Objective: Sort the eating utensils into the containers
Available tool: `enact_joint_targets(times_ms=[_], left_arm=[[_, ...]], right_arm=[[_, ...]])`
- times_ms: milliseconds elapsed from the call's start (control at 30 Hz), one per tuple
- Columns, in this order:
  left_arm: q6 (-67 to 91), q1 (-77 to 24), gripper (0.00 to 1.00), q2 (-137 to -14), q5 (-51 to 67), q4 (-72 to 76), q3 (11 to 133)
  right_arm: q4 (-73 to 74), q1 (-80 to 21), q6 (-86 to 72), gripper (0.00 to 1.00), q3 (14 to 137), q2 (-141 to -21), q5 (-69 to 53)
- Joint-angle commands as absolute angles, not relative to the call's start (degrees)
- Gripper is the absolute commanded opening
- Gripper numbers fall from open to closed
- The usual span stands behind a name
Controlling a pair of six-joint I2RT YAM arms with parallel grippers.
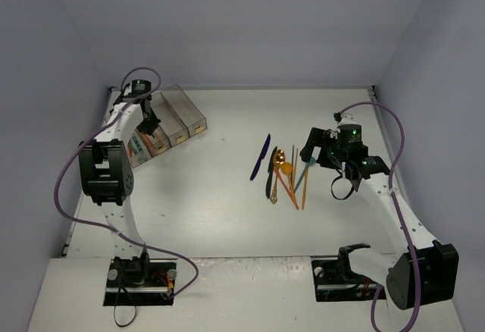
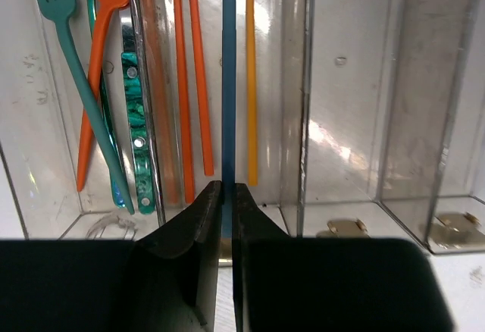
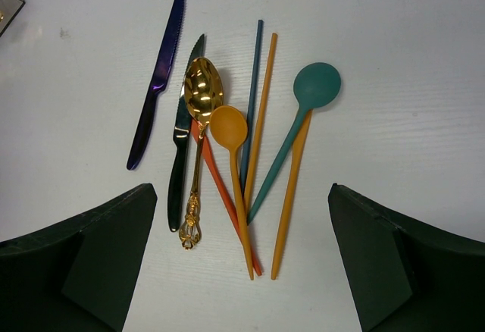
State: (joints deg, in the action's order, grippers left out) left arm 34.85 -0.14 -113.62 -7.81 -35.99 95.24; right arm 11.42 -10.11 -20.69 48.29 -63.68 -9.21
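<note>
Left pincer clamped on dark blue utensil, utensil running to 12 o'clock inside bin, right pincer wide open, empty, utensil cluster at 12 o'clock on table

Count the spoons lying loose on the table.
3, clustered together: gold spoon on the left, orange spoon beside it, teal spoon on the right. Others may be hidden.

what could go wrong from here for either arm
The left gripper pinches the dark blue stick with just its fingertips, so it could swivel or slip and land crooked in the bin. The right gripper hangs open over a crossed pile; closing may catch the gold spoon and orange spoon together.
</note>
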Motion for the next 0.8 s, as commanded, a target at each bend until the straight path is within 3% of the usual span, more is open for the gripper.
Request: enact_joint_targets(times_ms=[0, 133, 400, 600, 767], left_arm=[[34.4, -0.4, 0.02, -112.7, -7.5, -36.5, 98.4], [34.2, -0.4, 0.18, -111.1, -7.4, -36.4, 97.8], [31.8, -0.4, 0.37, -103.8, -7.0, -36.3, 95.7], [28.4, -2.1, 0.4, -95.0, -4.3, -35.9, 92.9], [22.5, -6.2, 0.4, -85.9, 1.7, -30.6, 84.7]], right_arm=[[10.1, -9.8, -19.8, 0.95, 49.2, -62.9, -8.2], [10.1, -9.8, -19.6, 0.95, 49.4, -63.8, -8.0], [10.0, -10.4, -19.2, 0.94, 51.3, -68.0, -6.1], [10.0, -15.0, -19.0, 0.89, 54.0, -75.1, -1.0], [9.8, -18.2, -19.7, 0.73, 56.1, -82.5, 2.9]])
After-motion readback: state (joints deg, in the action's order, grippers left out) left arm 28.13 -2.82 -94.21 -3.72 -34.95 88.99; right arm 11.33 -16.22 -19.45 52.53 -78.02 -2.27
